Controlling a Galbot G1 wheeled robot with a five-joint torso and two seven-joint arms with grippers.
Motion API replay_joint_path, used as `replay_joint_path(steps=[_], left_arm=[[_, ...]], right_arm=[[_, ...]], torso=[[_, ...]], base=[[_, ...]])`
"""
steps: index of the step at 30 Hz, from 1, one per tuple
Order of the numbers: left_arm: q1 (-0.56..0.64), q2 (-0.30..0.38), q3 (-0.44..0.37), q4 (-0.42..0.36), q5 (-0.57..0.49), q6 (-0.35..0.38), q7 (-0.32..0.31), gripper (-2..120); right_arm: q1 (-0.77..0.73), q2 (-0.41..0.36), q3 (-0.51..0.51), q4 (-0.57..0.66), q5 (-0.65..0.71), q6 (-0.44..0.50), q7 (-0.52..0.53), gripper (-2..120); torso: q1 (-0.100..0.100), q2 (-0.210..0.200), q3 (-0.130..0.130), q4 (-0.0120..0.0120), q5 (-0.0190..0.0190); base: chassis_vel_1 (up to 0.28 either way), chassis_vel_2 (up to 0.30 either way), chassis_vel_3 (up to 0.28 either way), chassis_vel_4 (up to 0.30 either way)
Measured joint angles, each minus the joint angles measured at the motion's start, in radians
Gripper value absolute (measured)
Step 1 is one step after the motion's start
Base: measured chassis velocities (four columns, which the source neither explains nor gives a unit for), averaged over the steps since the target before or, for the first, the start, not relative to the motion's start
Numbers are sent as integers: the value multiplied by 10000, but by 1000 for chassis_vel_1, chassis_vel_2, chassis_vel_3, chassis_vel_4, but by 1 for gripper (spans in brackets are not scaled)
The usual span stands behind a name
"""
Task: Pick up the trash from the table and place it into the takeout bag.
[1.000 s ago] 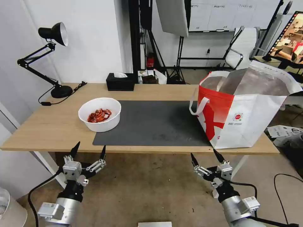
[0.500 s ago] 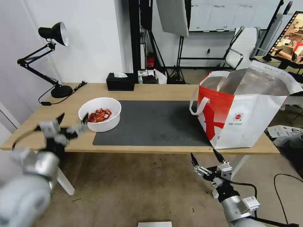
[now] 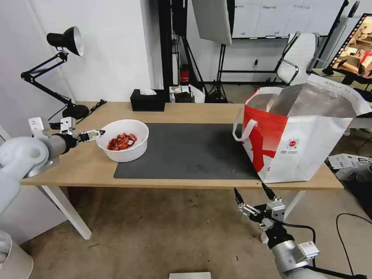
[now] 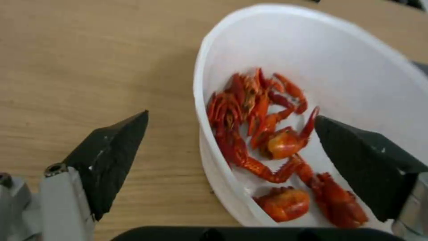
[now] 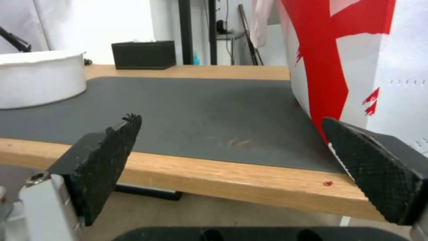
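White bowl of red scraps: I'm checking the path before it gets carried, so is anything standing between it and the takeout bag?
Nothing visible does. Between the white bowl and the takeout bag lies just the flat dark mat. The open left gripper straddles the bowl's rim.

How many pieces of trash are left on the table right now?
1: the white bowl of red crayfish shells at the left edge of the dark mat, with the open left end effector straddling its rim. Anything inside the takeout bag is hidden.
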Motion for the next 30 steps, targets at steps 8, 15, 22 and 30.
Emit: replay_joint_path(steps=[8,15,22,30], left_arm=[[-1241,-647,1092,1054,-311,699,-745,100],[-1506,-932,1295,1437,-863,955,-1628,86],[-1488,-928,1257,1365,-1052,855,-1836,63],[-1440,-901,1232,1150,-1102,445,-2003,32]], right_arm=[[0,0,0,0,0,0,0,100],[1,0,0,0,0,0,0,100],[0,0,0,0,0,0,0,100],[1,0,0,0,0,0,0,100]], torso=[[-1,0,-1,-2,3],[-2,1,-3,0,4],[-2,0,-2,-1,3],[-2,0,-2,-1,3]], base=[[0,0,0,0],[0,0,0,0],[0,0,0,0],[0,0,0,0]])
